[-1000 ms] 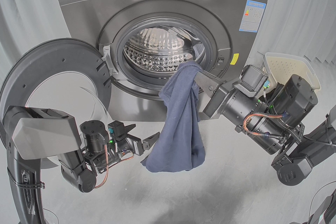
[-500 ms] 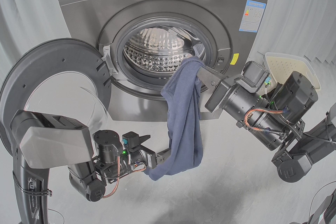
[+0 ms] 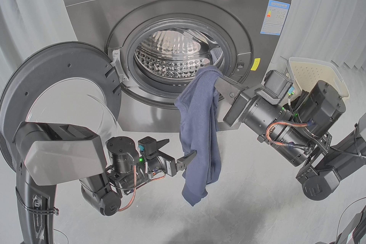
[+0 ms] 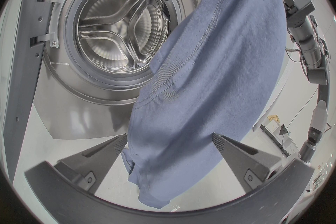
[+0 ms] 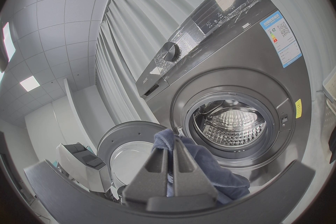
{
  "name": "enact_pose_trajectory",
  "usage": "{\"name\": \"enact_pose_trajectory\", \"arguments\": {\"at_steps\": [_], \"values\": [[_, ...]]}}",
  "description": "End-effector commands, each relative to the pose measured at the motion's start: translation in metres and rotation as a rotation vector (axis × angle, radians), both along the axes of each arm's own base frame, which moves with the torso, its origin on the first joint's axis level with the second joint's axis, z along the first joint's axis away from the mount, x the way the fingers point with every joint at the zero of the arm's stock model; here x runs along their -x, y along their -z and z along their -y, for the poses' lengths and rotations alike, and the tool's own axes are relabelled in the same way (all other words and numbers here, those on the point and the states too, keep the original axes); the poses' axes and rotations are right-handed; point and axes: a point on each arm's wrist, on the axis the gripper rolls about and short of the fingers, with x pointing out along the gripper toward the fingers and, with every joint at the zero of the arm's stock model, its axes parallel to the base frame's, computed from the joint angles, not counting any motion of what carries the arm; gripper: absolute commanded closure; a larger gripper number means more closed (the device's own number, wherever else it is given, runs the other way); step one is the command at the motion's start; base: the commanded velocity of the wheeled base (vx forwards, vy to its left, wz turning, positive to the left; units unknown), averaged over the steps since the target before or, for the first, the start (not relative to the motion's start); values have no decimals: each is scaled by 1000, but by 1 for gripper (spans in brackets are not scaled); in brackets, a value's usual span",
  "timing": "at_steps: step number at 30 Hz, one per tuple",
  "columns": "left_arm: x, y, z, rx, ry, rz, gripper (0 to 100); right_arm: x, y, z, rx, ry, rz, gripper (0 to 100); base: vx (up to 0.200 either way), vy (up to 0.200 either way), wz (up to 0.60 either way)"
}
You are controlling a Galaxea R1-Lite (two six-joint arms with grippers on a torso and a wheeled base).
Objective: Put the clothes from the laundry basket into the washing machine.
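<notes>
A blue garment (image 3: 200, 122) hangs from my right gripper (image 3: 218, 82), which is shut on its top edge just in front of the washing machine's open drum (image 3: 173, 54). The cloth drops to a tip near the floor. In the right wrist view the closed fingers (image 5: 159, 168) pinch bunched blue fabric (image 5: 210, 168). My left gripper (image 3: 183, 149) is low beside the garment's lower half, open. The left wrist view has the garment (image 4: 210, 77) hanging between its spread fingers (image 4: 105, 151). The cream laundry basket (image 3: 316, 69) stands to the right, partly hidden by my right arm.
The machine's round door (image 3: 57, 77) is swung wide open to the left, close behind my left arm. Grey curtains hang behind the washing machine (image 3: 114, 8). Bare grey floor (image 3: 244, 199) lies in front of it.
My left gripper has moved right, against the garment's lower part. The hem has shifted and now hangs narrower, with its tip lower. The right gripper has barely moved.
</notes>
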Motion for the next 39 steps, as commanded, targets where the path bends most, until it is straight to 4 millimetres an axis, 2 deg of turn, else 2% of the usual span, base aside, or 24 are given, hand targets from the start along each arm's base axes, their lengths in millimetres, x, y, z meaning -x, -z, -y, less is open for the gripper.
{"name": "enact_pose_trajectory", "arguments": {"at_steps": [1, 11, 21, 31, 39], "values": [[-6, -3, -6, 7, -23, 13, 0, 0, 5, 2, 15, 2, -11, 100, 0, 0, 0], [-20, -8, -8, 32, -48, 53, 0, 2, 5, -1, 16, -9, -10, 100, 0, 0, 0], [-22, 3, 0, 23, -20, 39, 0, 0, 0, -2, 5, -9, 2, 100, 0, 0, 0], [-43, 14, 10, 43, -34, 73, 0, 4, 3, -5, 12, -24, -5, 100, 0, 0, 0], [-53, 17, 12, 54, -44, 92, 0, 6, 4, -8, 16, -32, -5, 100, 0, 0, 0]]}}
